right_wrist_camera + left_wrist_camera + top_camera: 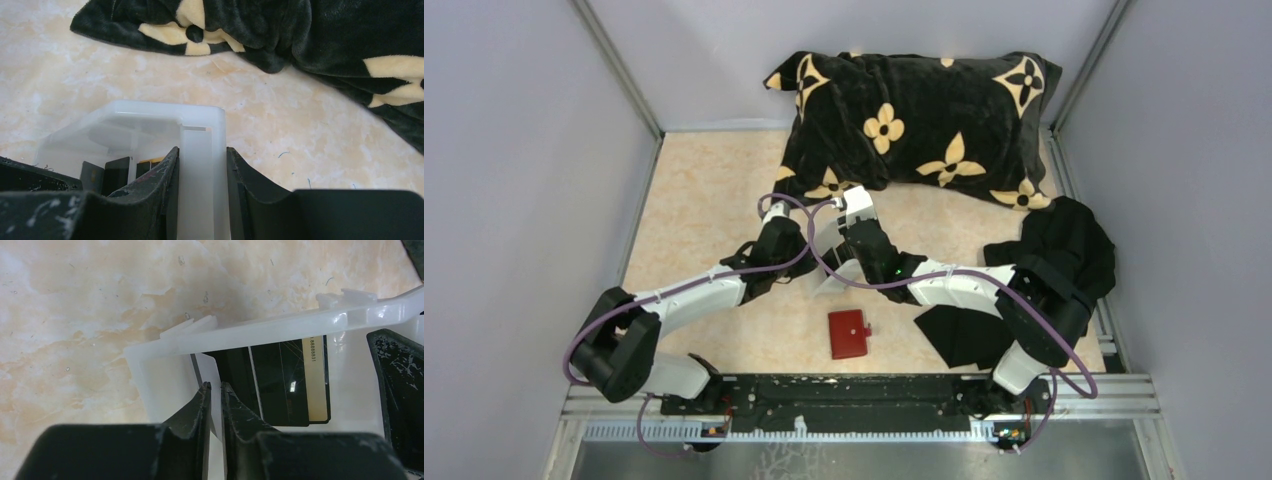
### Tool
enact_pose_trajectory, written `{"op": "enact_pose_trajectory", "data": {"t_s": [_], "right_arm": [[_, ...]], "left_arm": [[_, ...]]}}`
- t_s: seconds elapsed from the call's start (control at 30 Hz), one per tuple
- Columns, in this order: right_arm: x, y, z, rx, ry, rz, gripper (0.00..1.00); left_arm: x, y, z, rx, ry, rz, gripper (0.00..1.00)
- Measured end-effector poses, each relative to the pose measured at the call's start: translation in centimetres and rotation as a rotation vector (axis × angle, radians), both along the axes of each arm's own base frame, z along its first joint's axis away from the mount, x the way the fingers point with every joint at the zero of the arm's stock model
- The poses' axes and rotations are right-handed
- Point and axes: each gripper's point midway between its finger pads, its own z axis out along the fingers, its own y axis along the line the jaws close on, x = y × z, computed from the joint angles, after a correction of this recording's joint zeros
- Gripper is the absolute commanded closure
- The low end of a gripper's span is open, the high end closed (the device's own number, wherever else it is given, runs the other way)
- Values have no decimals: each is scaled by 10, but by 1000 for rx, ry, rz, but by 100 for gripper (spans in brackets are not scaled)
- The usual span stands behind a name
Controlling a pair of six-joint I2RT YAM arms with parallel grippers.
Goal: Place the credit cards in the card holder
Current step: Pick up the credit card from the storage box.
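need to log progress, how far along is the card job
Done: nothing; the red card holder lies shut, untouched. In hand: right pincer clamps the white tray, left pincer tips flank a pale card inside. Left: all cards, black card included.

The left gripper (215, 387) has its jaws a slit apart, with a pale card (206, 367) between them at the white tray's (280, 327) left end, beside a black card (280, 385).

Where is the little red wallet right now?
In the top view, the red card holder lies on the table, central and close to the near edge, with the white tray just beyond it and the black cloth to its right.
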Motion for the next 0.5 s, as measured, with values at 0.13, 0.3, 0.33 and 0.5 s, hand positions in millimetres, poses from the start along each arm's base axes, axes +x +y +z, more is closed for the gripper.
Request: {"op": "enact_pose_trajectory", "data": {"t_s": [0.13,0.3,0.33,0.5], "right_arm": [[0,0,0,0,0,0,100],[0,1,0,8,-3,4,100],[0,1,0,9,-3,5,100],[0,1,0,10,-3,5,100]], "left_arm": [[-1,0,-1,-4,4,1,76],[-1,-1,-1,-10,8,1,82],[-2,-1,-1,-12,9,0,84],[-1,-4,1,-25,6,-5,96]]}}
